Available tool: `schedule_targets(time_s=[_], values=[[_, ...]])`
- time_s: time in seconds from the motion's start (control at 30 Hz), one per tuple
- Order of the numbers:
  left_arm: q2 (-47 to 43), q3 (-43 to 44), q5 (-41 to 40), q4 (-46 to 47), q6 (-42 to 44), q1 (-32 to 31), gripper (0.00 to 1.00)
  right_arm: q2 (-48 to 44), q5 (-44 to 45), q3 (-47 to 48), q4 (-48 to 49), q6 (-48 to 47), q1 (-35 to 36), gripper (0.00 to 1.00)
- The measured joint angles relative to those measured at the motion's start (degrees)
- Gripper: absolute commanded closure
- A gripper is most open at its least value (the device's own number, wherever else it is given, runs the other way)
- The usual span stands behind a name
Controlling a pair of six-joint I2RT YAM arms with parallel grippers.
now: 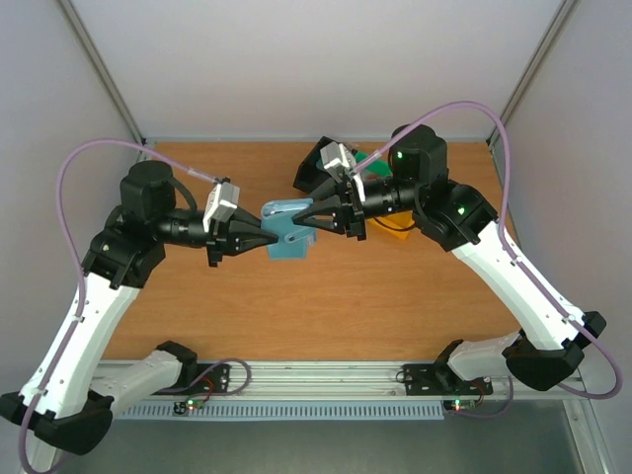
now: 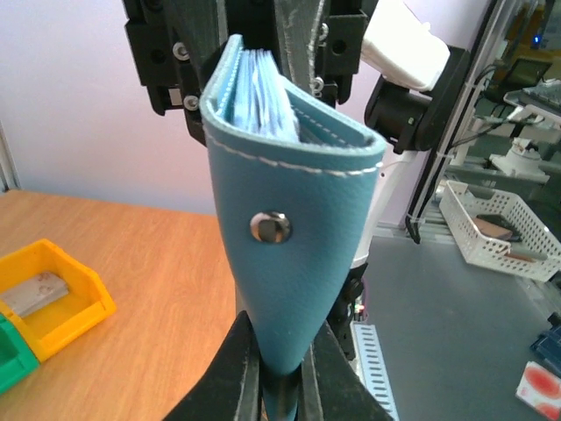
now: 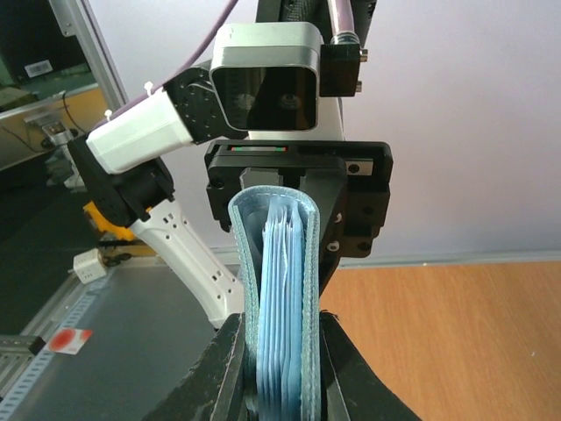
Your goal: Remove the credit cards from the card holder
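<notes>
The card holder (image 1: pixel 288 247), light blue and folded, hangs above the table's middle between both grippers. My left gripper (image 1: pixel 269 240) is shut on its outer flap; in the left wrist view the fingers (image 2: pixel 244 360) pinch the flap's lower end below a metal snap (image 2: pixel 272 226). My right gripper (image 1: pixel 299 221) is shut on the folded holder (image 3: pixel 276 263) from the opposite side, squeezing its two covers together. Pale blue inner pockets (image 3: pixel 282 289) show between the covers. The credit cards are hidden inside; none shows.
A black bin (image 1: pixel 318 163), a green bin (image 1: pixel 370 158) and an orange bin (image 1: pixel 395 229) sit at the back right of the wooden table, behind the right arm. The orange bin (image 2: pixel 48 294) holds a small grey item. A white basket (image 2: pixel 500 228) stands off the table.
</notes>
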Motion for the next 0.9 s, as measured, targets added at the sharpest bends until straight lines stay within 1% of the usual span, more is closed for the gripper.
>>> schedule_targets(time_s=[0.03, 0.07, 0.1, 0.13, 0.2, 0.27, 0.33, 0.4, 0.47, 0.57, 0.63, 0.73, 0.8, 0.9], values=[[-0.1, -0.3, -0.2, 0.8, -0.8, 0.0, 1.0, 0.0, 0.2, 0.0, 0.2, 0.1, 0.0, 0.99], [-0.3, -0.7, -0.4, 1.7, -1.7, 0.0, 1.0, 0.0, 0.3, 0.0, 0.2, 0.2, 0.0, 0.95], [-0.6, -1.2, -0.7, 2.8, -3.0, 0.0, 1.0, 0.0, 0.6, -0.1, 0.5, 0.3, 0.0, 0.89], [-1.1, -2.0, -1.2, 3.8, -4.0, 0.0, 1.0, 0.0, 0.9, -0.2, 0.6, 0.3, -0.1, 0.77], [-2.4, -3.9, -3.0, 6.2, -6.7, 0.0, 1.0, 0.0, 1.9, -0.6, 0.7, 0.2, 0.0, 0.6], [-3.6, -5.7, -5.1, 8.5, -9.4, -0.8, 1.0, 0.2, 4.4, -1.3, 2.8, 0.2, 0.3, 0.4], [-4.1, -7.6, -7.9, 10.2, -11.9, -1.5, 1.0, 0.3, 8.1, -2.6, 4.2, 0.1, 0.6, 0.32], [-4.7, -8.9, -11.5, 11.0, -13.9, -1.7, 1.0, 0.1, 12.9, -4.0, 4.9, 0.5, 0.7, 0.3], [-5.4, -9.6, -16.5, 11.1, -15.6, -1.8, 1.0, -0.8, 19.9, -5.7, 5.6, 0.9, 0.7, 0.31], [-6.4, -9.7, -25.1, 11.0, -17.0, -1.9, 1.0, -3.7, 33.5, -8.7, 6.9, 2.3, 0.9, 0.36], [-7.0, -9.7, -29.4, 10.9, -17.0, -1.9, 1.0, -5.6, 42.4, -10.3, 8.1, 3.1, 1.6, 0.4], [-7.4, -9.9, -35.9, 10.9, -16.9, -1.9, 1.0, -6.6, 54.6, -10.8, 10.0, 2.2, 7.0, 0.44], [-7.4, -10.2, -38.8, 10.7, -16.7, -1.9, 1.0, -5.8, 58.9, -10.8, 11.0, 1.2, 11.5, 0.46], [-7.4, -10.5, -42.3, 10.4, -16.5, -1.9, 1.0, -3.3, 61.3, -10.6, 11.5, 1.0, 15.5, 0.45]])
